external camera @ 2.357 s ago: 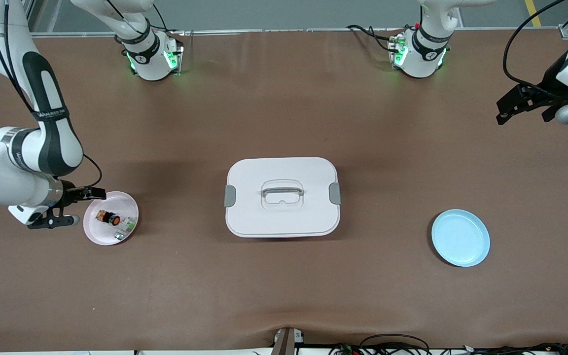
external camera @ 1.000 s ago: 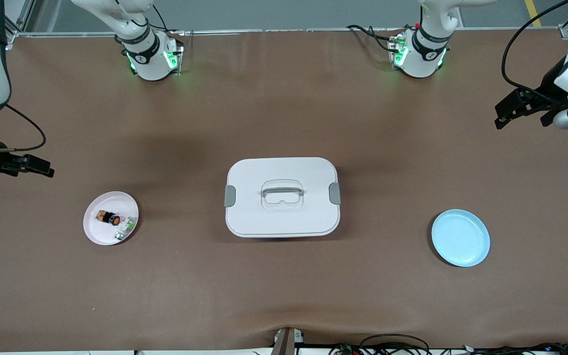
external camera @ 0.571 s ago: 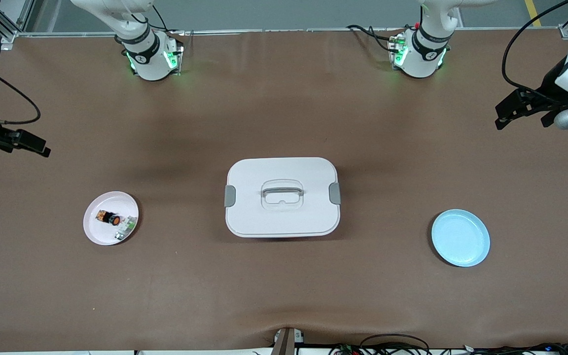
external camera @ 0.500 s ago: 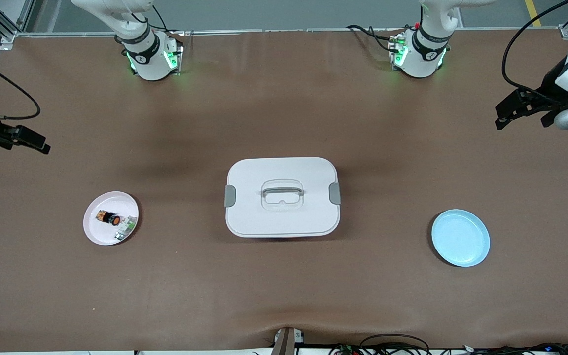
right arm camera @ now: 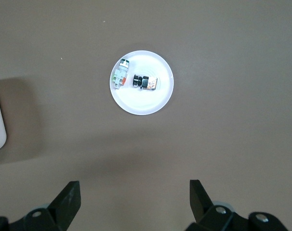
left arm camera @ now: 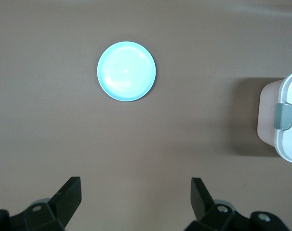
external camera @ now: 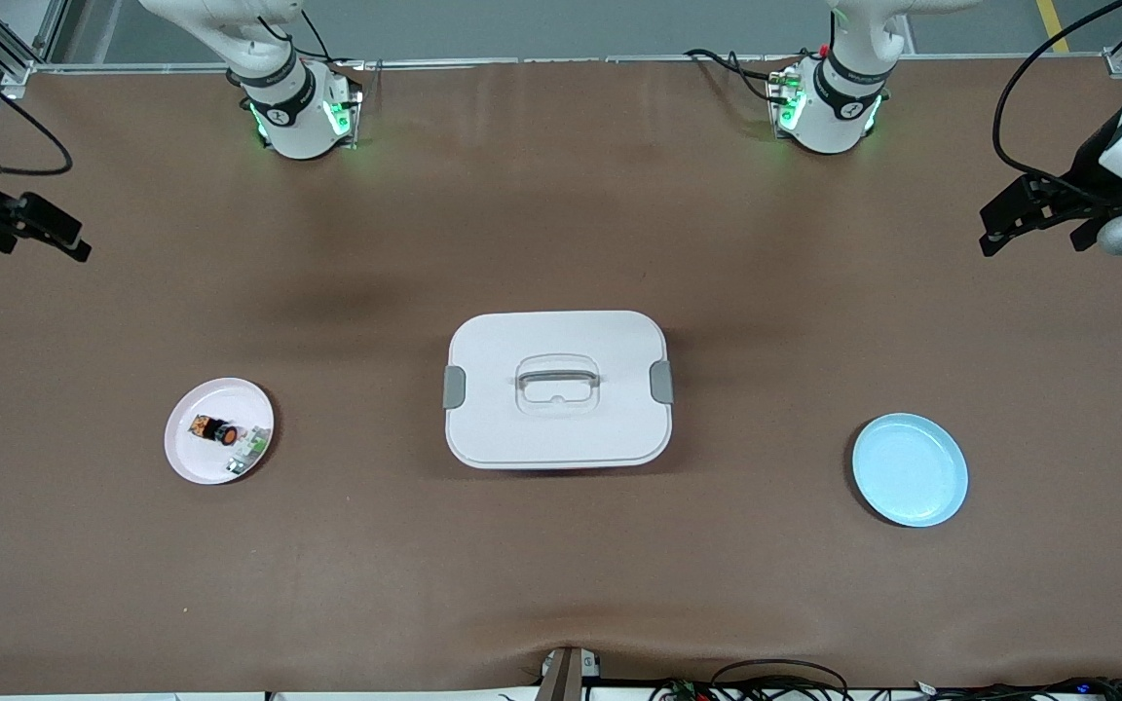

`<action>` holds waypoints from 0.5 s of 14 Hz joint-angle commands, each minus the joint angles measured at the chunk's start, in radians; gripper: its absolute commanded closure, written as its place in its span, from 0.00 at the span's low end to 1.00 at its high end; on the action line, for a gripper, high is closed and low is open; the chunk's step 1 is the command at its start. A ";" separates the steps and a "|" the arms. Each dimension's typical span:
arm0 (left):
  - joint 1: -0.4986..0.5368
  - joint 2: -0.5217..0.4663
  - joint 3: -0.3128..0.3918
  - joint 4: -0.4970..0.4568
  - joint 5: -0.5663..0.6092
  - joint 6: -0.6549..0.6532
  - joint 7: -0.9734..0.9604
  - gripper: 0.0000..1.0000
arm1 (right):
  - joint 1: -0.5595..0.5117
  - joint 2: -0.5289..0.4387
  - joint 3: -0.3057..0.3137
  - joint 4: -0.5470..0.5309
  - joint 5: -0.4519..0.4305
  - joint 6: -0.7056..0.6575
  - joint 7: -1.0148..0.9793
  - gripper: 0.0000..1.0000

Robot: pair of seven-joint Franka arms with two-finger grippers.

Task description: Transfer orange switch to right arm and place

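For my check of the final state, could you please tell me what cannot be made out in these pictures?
- Box contents: every view, its shut lid hides them.
- Switch on the pink plate: front and right wrist views, too small to read its markings or whether it touches the white-and-green part.
- Right gripper: front view, the edge cuts off its body.
- Left gripper: left wrist view, only the jaw tips show.

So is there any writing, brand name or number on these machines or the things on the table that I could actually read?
None can be read.
Right arm base: a small light mark on the black band, too small to read.
Left arm base: the same kind of mark, also unreadable.
Orange switch on the pink plate: orange markings, no legible text.
White box and blue plate: no writing visible.
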 commanded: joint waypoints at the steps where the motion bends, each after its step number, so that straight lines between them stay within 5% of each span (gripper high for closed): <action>1: 0.001 0.006 -0.002 0.018 0.017 -0.007 -0.001 0.00 | 0.007 -0.039 -0.006 0.004 0.002 -0.025 0.015 0.00; 7: 0.001 0.008 -0.002 0.017 0.018 -0.008 -0.002 0.00 | 0.007 -0.001 -0.003 0.163 -0.003 -0.168 0.015 0.00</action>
